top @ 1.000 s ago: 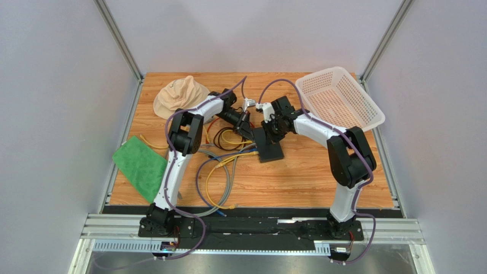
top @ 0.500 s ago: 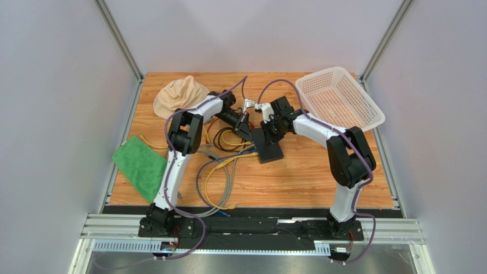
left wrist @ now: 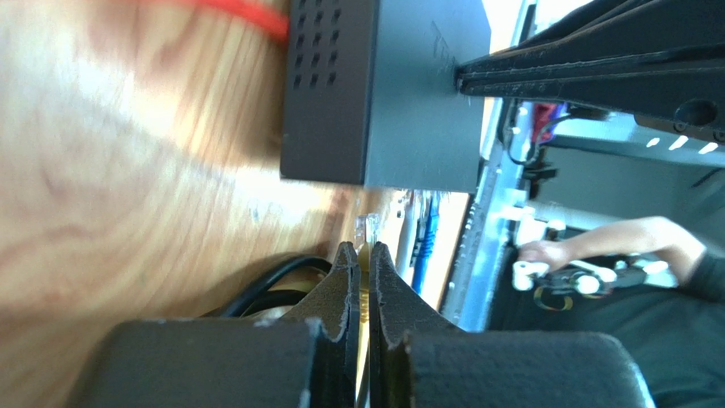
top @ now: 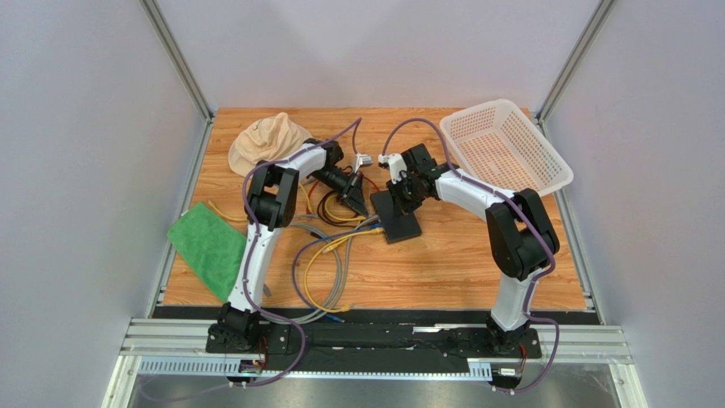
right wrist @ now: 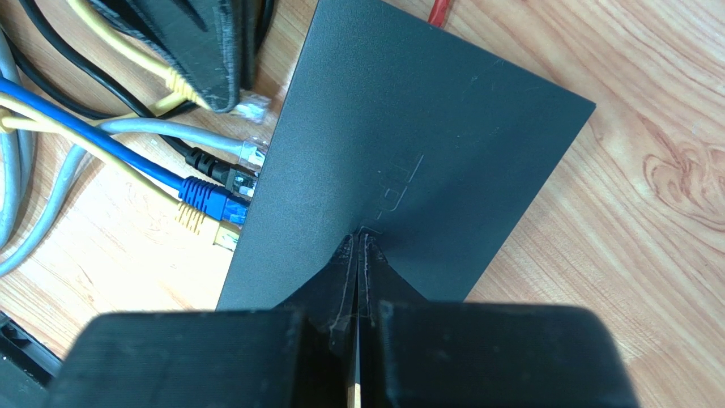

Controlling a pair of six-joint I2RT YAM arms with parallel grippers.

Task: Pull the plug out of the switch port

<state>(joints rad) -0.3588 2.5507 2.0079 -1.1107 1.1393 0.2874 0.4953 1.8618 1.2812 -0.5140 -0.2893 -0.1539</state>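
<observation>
The flat black switch (top: 398, 218) lies mid-table; it also shows in the left wrist view (left wrist: 391, 93) and the right wrist view (right wrist: 425, 144). My right gripper (right wrist: 359, 234) is shut and empty, its tips pressing down on the switch's top (top: 400, 197). My left gripper (left wrist: 358, 246) is shut on a yellow cable just behind its clear plug (left wrist: 368, 228). That plug (right wrist: 252, 108) hangs free, a short way from the switch's port side. My left gripper (top: 356, 202) is just left of the switch. A grey-cabled clear plug (right wrist: 254, 151), a black plug (right wrist: 230, 174), a blue plug (right wrist: 204, 197) and a yellow plug (right wrist: 223, 238) sit in the ports.
A tangle of grey, yellow, blue and black cables (top: 328, 255) spreads left and in front of the switch. A white basket (top: 506, 144) stands at the back right, a tan cap (top: 268, 140) at the back left, a green cloth (top: 208, 246) at the left edge.
My left gripper has drawn back to the left, away from the switch, with the yellow cable in it. The right gripper has stayed on the switch.
</observation>
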